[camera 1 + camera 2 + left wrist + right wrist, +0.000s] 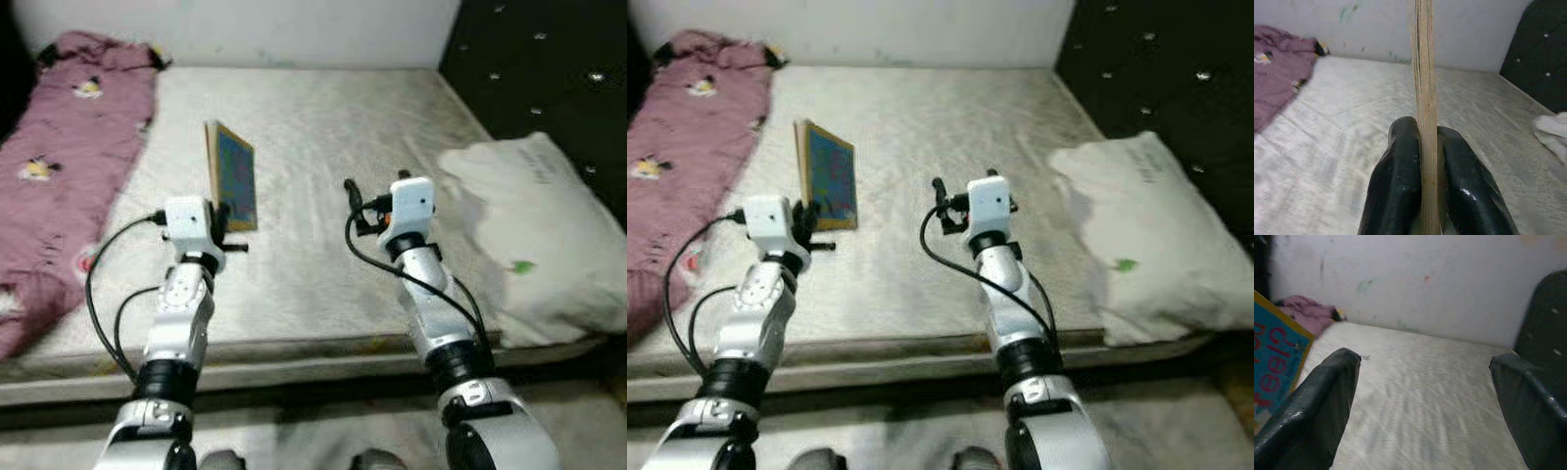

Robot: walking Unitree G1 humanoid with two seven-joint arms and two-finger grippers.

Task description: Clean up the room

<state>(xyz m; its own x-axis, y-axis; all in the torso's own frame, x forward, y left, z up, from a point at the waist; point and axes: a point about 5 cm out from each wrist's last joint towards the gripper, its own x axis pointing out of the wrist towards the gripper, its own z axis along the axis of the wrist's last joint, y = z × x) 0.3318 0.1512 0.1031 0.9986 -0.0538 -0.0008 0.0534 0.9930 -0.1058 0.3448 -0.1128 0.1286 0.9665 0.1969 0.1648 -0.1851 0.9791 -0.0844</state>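
Observation:
A thin book (233, 176) with a blue cover and yellow border stands on edge above the bare mattress (323, 127). My left gripper (221, 223) is shut on its lower edge; in the left wrist view both black fingers (1398, 186) squeeze the book's page edge (1424, 73). My right gripper (355, 201) hovers over the mattress to the right of the book, open and holding nothing. The right wrist view has its two fingers (1317, 406) wide apart, with the book's cover (1276, 362) off to one side.
A pink patterned blanket (69, 147) lies along the mattress's left side. A white pillow (534, 235) rests at the right corner, below a dark tufted headboard (539, 59). A white wall (235, 24) runs behind the bed.

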